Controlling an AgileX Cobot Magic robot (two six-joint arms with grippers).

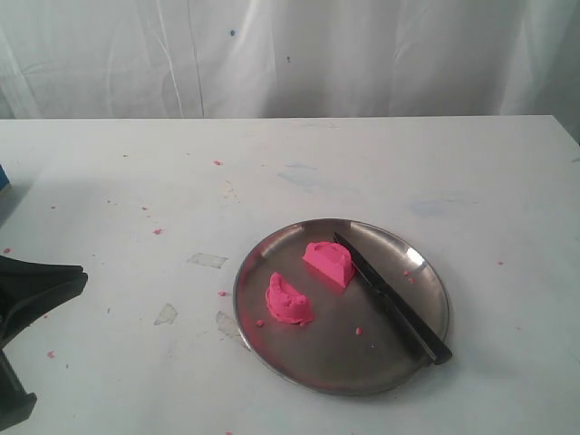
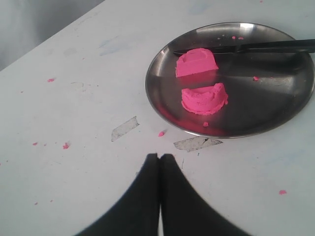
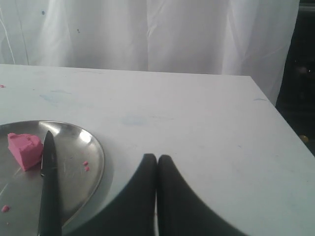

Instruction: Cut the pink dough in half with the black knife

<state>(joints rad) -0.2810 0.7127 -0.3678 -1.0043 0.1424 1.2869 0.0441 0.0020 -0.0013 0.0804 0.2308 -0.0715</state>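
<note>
White cloth hangs behind the white table [image 1: 381, 163], whose top is speckled with tiny pink crumbs [image 1: 157, 231] and a few scraps of clear tape [image 1: 207, 260]. On it sits a round steel plate [image 1: 426, 272]. The pink dough [image 1: 327, 263] lies on the plate in two separate chunks: one wedge toward the far side of the plate, and the other chunk [image 1: 288, 301] nearer the camera and to the left, with bare steel between them. The black knife [image 1: 391, 298] rests flat on the plate just beside the far chunk, its point close to that chunk's far edge and its handle running out to the plate's near right rim.

My left gripper [image 2: 159, 158] is off the plate, above the bare table on the near left side, its fingers pressed together with nothing between them. My right gripper [image 3: 157, 158] is to the right of the plate, over the table, fingers likewise closed together and holding nothing. Neither touches the knife or the dough.
</note>
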